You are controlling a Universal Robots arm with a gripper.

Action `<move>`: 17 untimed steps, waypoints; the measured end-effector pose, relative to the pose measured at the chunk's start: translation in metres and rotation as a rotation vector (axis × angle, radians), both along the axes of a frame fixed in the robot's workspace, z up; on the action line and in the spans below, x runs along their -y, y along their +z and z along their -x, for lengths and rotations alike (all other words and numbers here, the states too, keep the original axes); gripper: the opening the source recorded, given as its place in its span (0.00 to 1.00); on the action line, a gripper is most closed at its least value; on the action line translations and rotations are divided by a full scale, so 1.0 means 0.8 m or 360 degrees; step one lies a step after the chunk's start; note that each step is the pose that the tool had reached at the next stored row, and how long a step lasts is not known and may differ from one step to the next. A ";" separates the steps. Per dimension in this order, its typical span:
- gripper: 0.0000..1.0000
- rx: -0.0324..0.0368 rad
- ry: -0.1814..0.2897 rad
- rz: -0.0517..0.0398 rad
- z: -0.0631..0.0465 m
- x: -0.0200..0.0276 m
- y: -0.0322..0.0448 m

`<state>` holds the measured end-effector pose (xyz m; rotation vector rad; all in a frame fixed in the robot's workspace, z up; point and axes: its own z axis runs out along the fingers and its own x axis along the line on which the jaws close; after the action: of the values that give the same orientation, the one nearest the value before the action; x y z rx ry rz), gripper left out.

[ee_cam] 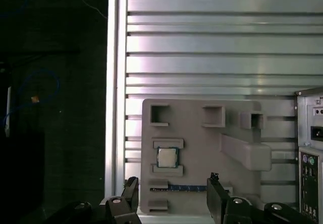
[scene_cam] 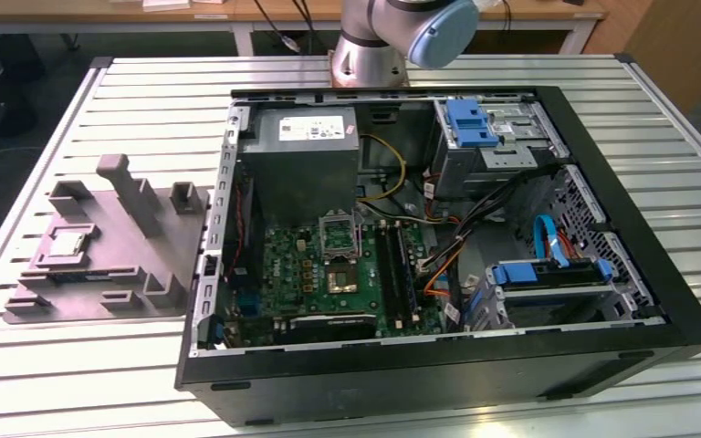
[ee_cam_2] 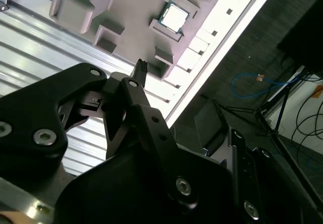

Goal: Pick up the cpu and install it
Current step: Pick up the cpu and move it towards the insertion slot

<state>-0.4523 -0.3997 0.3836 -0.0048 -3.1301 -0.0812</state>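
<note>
The cpu [scene_cam: 66, 242] is a small silvery square lying in a pocket of the grey fixture tray [scene_cam: 131, 274], on the slatted table at the exterior view's left. Both wrist views look down on the cpu [ee_cam: 167, 157] [ee_cam_2: 174, 17] from well above. My gripper [ee_cam: 173, 187] is open, its two black fingers [ee_cam: 132, 189] set wide apart and holding nothing. One fingertip [ee_cam_2: 140, 66] appears in the second wrist view. The green motherboard [scene_cam: 296, 265] lies inside the open computer case, with its metal-framed socket [scene_cam: 340, 233] near the middle.
The black computer case [scene_cam: 448, 388] fills the middle of the table, with a grey power supply box [scene_cam: 302, 155], cables and blue drive bays inside. A blue-edged memory stick [ee_cam: 176, 187] lies in the fixture near the cpu. The table edge [ee_cam: 116, 82] drops to dark floor with cables.
</note>
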 end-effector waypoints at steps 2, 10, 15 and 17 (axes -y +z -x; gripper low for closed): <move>0.65 0.0000 0.0019 0.0000 0.000 0.0000 -0.0014; 0.65 0.0000 0.0019 0.0000 0.000 0.0001 -0.0073; 0.65 0.0000 0.0019 0.0000 0.000 0.0001 -0.0083; 0.65 0.0000 0.0019 0.0000 0.000 0.0001 -0.0085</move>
<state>-0.4522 -0.3998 0.3768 0.0142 -3.1299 -0.0814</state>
